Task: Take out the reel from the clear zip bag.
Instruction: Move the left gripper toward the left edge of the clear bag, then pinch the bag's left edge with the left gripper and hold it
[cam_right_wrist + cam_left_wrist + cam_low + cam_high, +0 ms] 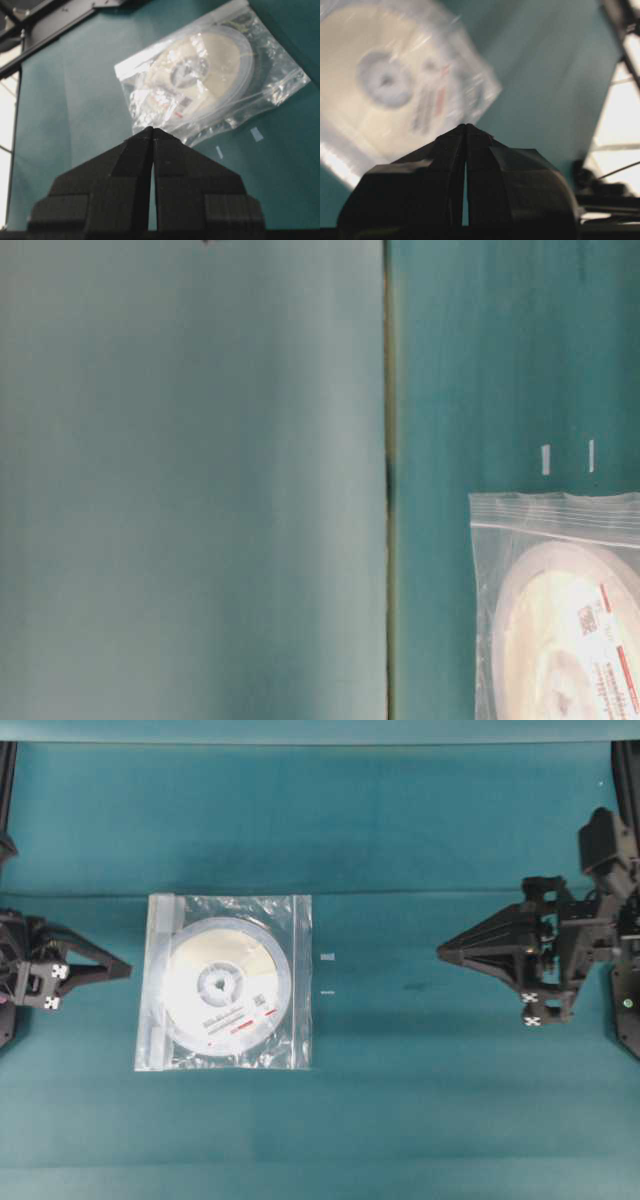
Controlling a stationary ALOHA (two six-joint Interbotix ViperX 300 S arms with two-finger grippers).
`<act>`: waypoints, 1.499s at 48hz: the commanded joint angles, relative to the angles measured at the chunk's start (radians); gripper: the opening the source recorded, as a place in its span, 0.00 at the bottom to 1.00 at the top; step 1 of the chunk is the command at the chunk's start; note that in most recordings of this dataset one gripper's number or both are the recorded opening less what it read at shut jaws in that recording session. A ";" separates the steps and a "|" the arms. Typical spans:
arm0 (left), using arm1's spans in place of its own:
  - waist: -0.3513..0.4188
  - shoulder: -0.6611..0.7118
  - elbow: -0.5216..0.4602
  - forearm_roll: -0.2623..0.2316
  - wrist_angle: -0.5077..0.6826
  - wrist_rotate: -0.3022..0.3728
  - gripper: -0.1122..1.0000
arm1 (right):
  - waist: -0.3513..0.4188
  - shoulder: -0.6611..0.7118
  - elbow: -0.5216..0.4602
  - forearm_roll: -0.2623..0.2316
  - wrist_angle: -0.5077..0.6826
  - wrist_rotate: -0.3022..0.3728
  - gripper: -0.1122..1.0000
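The clear zip bag [225, 982] lies flat on the teal table, left of centre, its zip strip along its right edge. The white reel [222, 986] with grey hub and red-marked label is inside it. The bag also shows in the table-level view [560, 600], in the left wrist view [395, 85] and in the right wrist view [210, 75]. My left gripper [126, 969] is shut and empty, just left of the bag. My right gripper [443, 952] is shut and empty, well to the right of the bag.
Two small white tape marks [327, 957] [326, 992] sit on the table just right of the bag. The black arm bases stand at the left and right edges. A seam in the teal cover runs across the table behind the bag.
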 commanded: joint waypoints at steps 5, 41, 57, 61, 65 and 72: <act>0.041 0.006 0.041 0.003 -0.031 -0.061 0.09 | -0.003 0.077 -0.057 0.035 -0.015 0.009 0.10; 0.049 0.164 0.101 0.002 -0.114 -0.115 0.92 | -0.014 0.146 -0.101 0.112 -0.037 0.009 0.10; 0.058 0.285 0.150 0.003 -0.238 -0.155 0.91 | -0.014 0.146 -0.100 0.127 -0.038 0.008 0.10; 0.075 0.305 0.150 0.002 -0.287 -0.160 0.91 | -0.014 0.147 -0.100 0.127 -0.038 0.008 0.10; 0.078 0.331 0.147 0.002 -0.307 -0.160 0.91 | -0.014 0.147 -0.098 0.127 -0.038 0.008 0.10; 0.078 0.390 0.143 0.003 -0.324 -0.160 0.91 | -0.014 0.149 -0.098 0.127 -0.038 0.008 0.10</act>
